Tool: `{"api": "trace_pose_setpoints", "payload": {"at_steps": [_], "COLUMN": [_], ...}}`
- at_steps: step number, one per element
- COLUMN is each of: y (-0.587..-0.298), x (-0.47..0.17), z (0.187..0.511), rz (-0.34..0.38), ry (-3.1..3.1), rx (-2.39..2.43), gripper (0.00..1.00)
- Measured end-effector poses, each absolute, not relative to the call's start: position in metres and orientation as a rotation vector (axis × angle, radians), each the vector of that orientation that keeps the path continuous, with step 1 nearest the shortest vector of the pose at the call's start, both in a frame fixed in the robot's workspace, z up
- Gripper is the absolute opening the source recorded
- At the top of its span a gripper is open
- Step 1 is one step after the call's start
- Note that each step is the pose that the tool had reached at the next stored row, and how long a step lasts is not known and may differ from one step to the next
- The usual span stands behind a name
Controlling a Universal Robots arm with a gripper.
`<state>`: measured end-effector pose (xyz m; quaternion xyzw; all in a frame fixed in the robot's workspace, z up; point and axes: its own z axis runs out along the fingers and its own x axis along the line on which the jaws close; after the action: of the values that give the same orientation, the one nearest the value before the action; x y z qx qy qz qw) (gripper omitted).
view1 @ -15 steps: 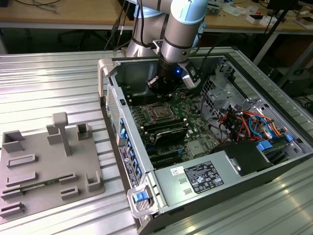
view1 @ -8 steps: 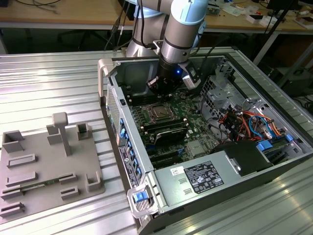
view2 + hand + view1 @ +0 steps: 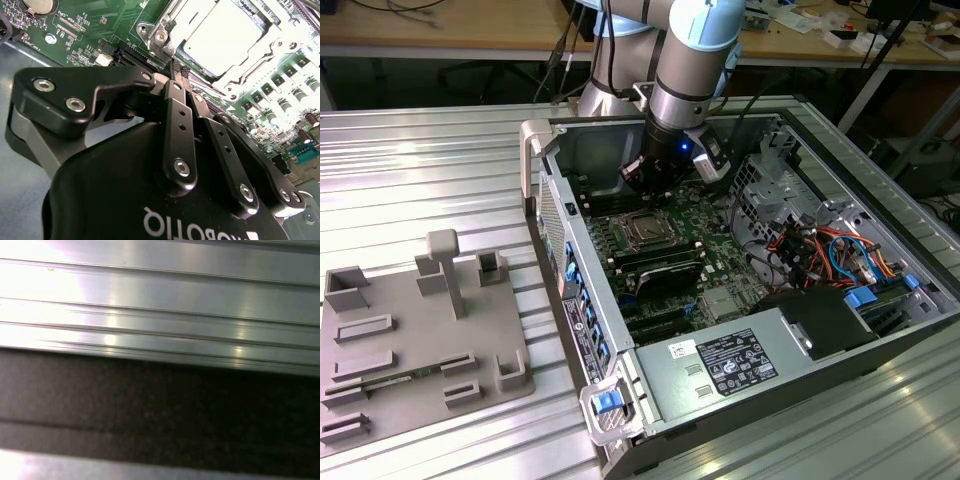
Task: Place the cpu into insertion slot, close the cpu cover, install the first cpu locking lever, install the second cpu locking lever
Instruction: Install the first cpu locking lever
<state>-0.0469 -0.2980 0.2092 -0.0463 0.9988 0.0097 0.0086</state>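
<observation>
The cpu [image 3: 225,31] shows its silver-grey top inside the insertion slot [image 3: 645,229] on the green motherboard [image 3: 705,215]. The silvery cpu cover [image 3: 252,64] lies flat around it, framing the chip. In the second wrist view my gripper [image 3: 176,70] is shut, its two black fingers [image 3: 179,125] pressed together. Their tips sit just off the socket's corner by a cover screw [image 3: 160,35], and I see nothing between them. In the exterior view the gripper [image 3: 642,175] hangs inside the open computer case, just above and behind the socket.
Black memory slots [image 3: 660,268] lie beside the socket, and a grey-labelled power-supply box [image 3: 735,362] sits at the case's near end. Coloured cables [image 3: 825,250] fill the exterior view's right. A grey fixture plate [image 3: 415,345] rests on the ribbed aluminium table [image 3: 160,300].
</observation>
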Motion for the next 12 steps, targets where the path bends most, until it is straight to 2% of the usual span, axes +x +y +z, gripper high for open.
{"api": "trace_pose_setpoints", "payload": {"at_steps": [12], "y": [-0.2959], "x": [-0.0469], "z": [0.2078], "rz": [-0.011], "ry": [3.122], "rx": [-0.145], "gripper": [0.11]}}
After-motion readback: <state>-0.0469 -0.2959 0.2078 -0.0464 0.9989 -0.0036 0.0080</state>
